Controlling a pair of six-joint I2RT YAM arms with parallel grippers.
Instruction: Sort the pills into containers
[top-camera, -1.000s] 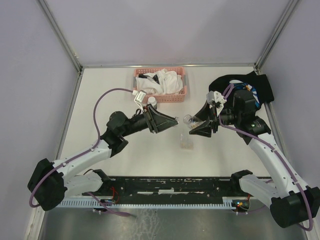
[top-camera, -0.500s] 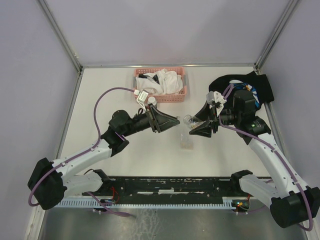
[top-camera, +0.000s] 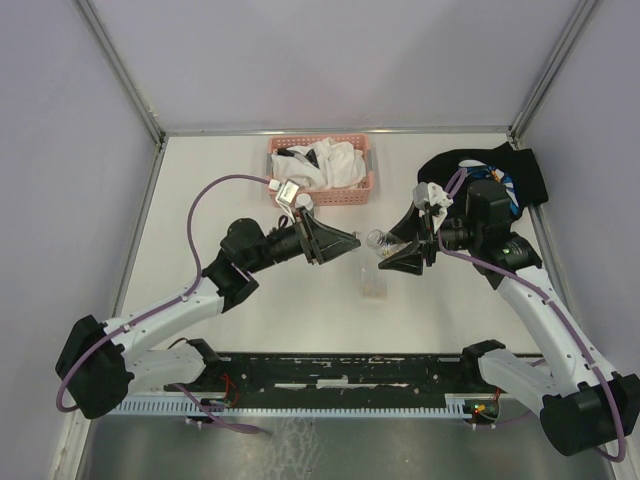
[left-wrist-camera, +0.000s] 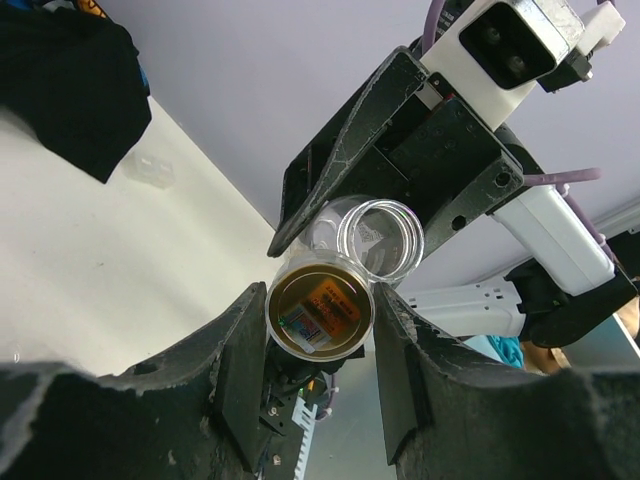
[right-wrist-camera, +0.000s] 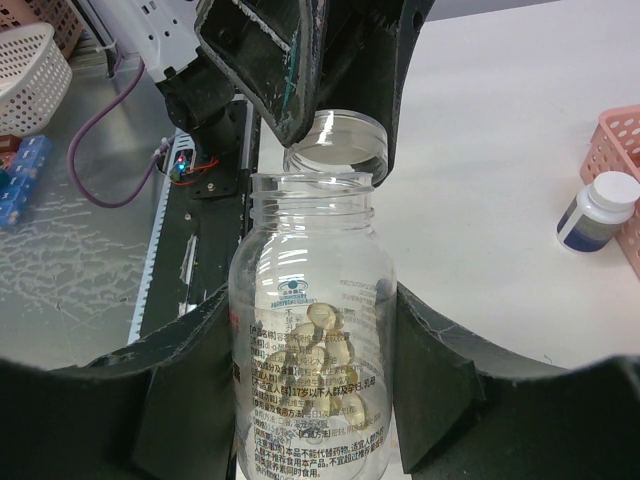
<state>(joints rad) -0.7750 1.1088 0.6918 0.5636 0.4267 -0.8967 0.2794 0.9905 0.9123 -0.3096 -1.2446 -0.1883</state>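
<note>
Right wrist view shows the right gripper (right-wrist-camera: 312, 310) pinching a clear plastic bottle of yellow capsules (right-wrist-camera: 312, 420) by its body, mouth open. The left gripper (left-wrist-camera: 320, 298) pinches the round clear plastic cap (left-wrist-camera: 320, 318) just beside that mouth. Draw the cap aside first, then tip the bottle slowly, aiming for the small flat clear plastic box (top-camera: 372, 284), which lies on the table (top-camera: 200, 200) just nearward of the bottle, about midway between the left and right edges.
</note>
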